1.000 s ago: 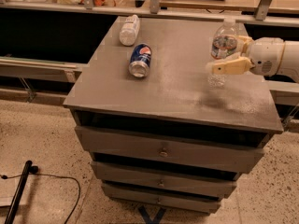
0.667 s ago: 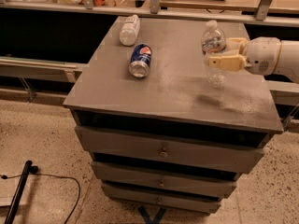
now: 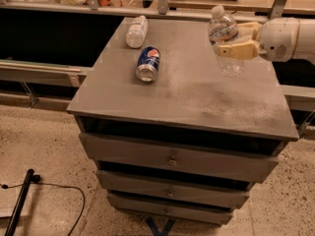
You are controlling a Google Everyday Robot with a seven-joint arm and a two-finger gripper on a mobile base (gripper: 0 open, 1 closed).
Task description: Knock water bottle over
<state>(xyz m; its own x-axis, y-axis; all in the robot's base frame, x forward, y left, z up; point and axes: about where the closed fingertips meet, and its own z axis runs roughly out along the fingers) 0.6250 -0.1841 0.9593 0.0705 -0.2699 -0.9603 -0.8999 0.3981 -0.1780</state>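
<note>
A robot's tool (image 3: 234,42) reaches in from the right edge of the scene at the end of a white arm (image 3: 288,39), meeting the water bottle (image 3: 222,29) above the far right part of a grey surface (image 3: 197,97). The clear ribbed bottle leans with its white cap tipped toward the left and the back, and its base is near the surface just below the tool. The cream-coloured tool lies across the bottle's middle, clamped on the bottle. Well apart to the left, a blue Pepsi can (image 3: 148,63) lies on its side near the middle of the surface, its silver end facing the camera. Beyond the can, close to the far left corner, a shorter clear bottle (image 3: 136,31) with a whitish label also lies flat. The surface tops a grey cabinet with three drawers (image 3: 172,160) stacked beneath it, standing on a speckled floor where a black cable (image 3: 59,188) trails at lower left.
</note>
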